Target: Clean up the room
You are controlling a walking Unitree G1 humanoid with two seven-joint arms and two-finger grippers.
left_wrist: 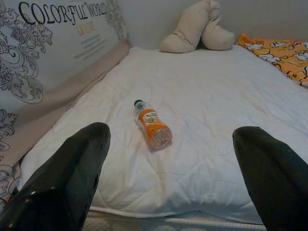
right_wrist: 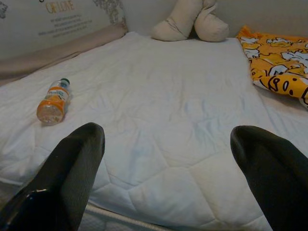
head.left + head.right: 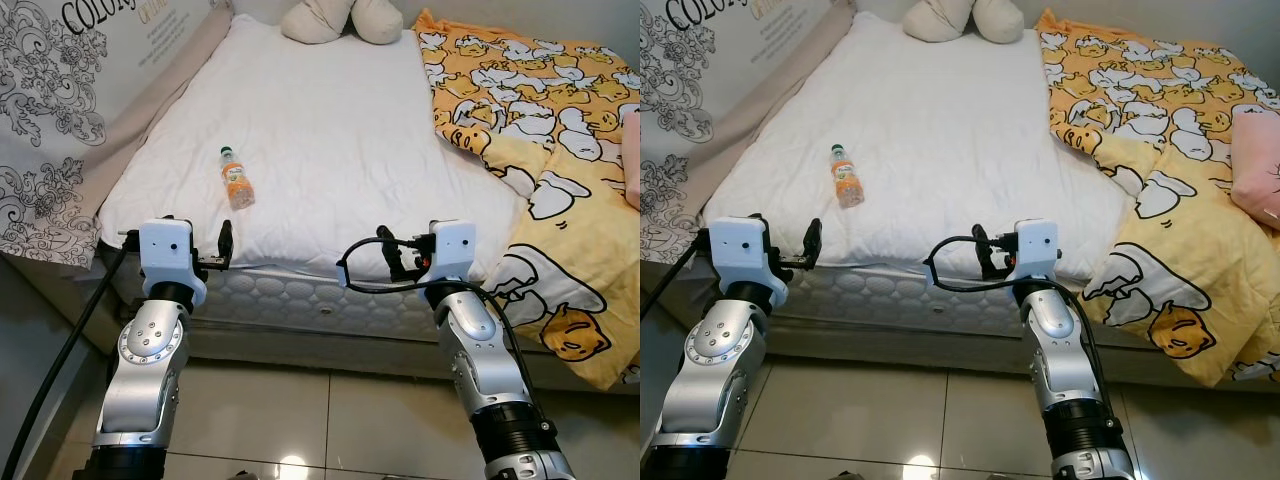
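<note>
— Saw what on the bed [image 3: 330,130]?

— Found an orange bottle [image 3: 236,179] lying on its side on the white mattress cover, green cap pointing toward the head of the bed, nearer the left edge and not far from the foot. Noted a beige pillow [image 3: 340,20] at the far end and a yellow duck-print blanket [image 3: 540,150] spread over the right side, hanging down past the mattress edge.

— And the arms?

— Held both forward at the foot of the bed, above the tiled floor [image 3: 320,420]. Left end effector [image 1: 173,178] spread wide, black fingers [image 1: 72,173] well apart, bottle lying ahead between them, untouched. Right end effector [image 2: 168,173] likewise spread wide, holding nothing, aimed at bare cover with the bottle off toward the left side.

— Anything beside the bed?

— Spotted a printed cloth [image 3: 60,110] with ornate scrollwork leaning along the left edge.
</note>
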